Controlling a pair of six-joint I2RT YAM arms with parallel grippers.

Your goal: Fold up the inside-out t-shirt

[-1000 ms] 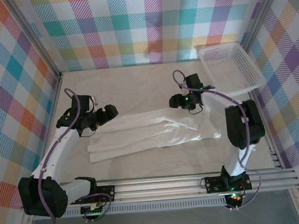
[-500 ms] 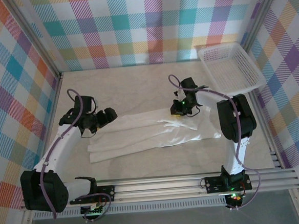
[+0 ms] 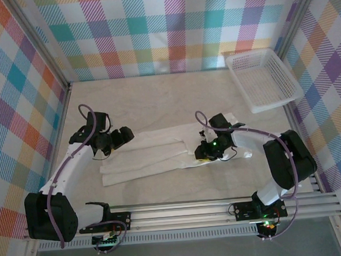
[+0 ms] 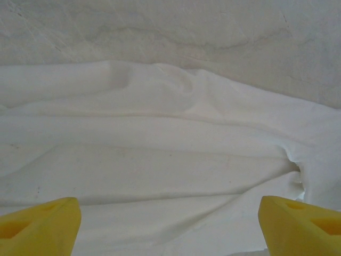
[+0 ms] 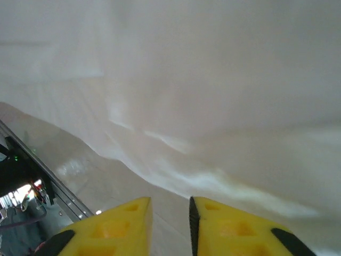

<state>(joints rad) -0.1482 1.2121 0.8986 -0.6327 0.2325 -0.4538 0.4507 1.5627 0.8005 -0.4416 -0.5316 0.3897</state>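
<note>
Top external view: the inside-out t-shirt [image 3: 155, 155] lies flat on the table [image 3: 157, 99], gathered into a long, narrow band. The band runs from left of centre to the right of centre, and its left end sits nearer the aluminium frame rail [image 3: 182, 212] than its right end. The left gripper [image 3: 123, 137] is at the far-left end of the band, over the edge of the cloth. The right gripper [image 3: 201, 153] is over the near edge of the band, right of centre. A white lattice basket [image 3: 255, 81] stands in the far-right corner of the table, well apart from the shirt.

Left wrist view: the left gripper [image 4: 169, 229] has its yellow fingertips [image 4: 37, 224] spread wide apart, one at each lower corner of the frame. White t-shirt fabric [image 4: 160, 160] lies between and beyond them in soft horizontal folds. Bare table surface [image 4: 186, 32] shows past the far edge of the cloth.

Right wrist view: the right gripper [image 5: 169, 224] has its yellow fingers [image 5: 234, 229] drawn close together, with a narrow slit left between them. Whether cloth is pinched in that slit cannot be told. Blurred white t-shirt fabric [image 5: 213, 80] is close ahead of the fingers, and table surface [image 5: 96, 181] shows at lower left.
</note>
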